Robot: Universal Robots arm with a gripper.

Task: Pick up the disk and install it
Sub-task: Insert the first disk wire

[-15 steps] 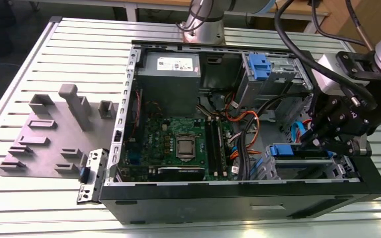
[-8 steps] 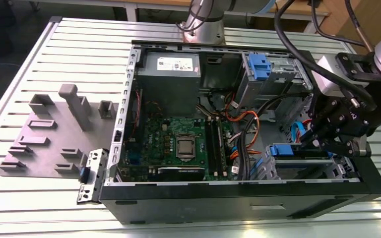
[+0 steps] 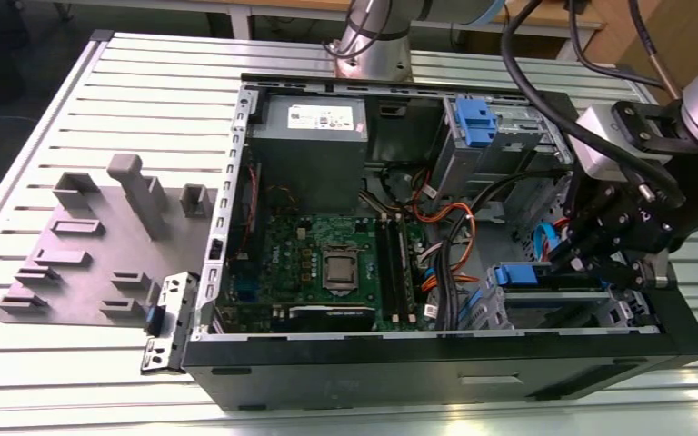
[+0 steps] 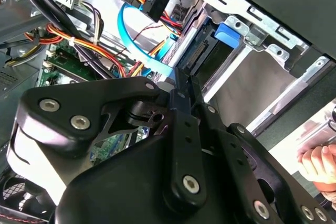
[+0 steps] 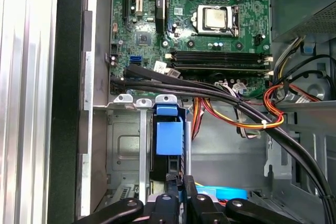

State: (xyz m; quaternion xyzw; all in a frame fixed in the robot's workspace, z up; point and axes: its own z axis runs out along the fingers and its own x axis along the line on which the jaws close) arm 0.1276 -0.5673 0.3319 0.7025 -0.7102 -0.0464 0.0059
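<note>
On the exterior view's left, a grey moulded fixture plate (image 3: 70, 263) lies on the slatted metal table (image 3: 34, 118). Beside it stands the open black computer case (image 3: 446, 363) with its green motherboard (image 3: 324, 263). On the exterior view's right, the black gripper (image 3: 592, 259) hangs over the bare metal drive cage (image 5: 126, 129).

The disk (image 5: 169, 135), a flat drive in a blue plastic carrier frame, sits partly inside this cage. In both wrist views the jaws appear closed on the disk's outer edge.

We judge this to be the seating step. We recommend:
- pressing straight along the cage rails, without tilt;
- keeping the black cables (image 5: 173, 85) clear of the carrier.
</note>
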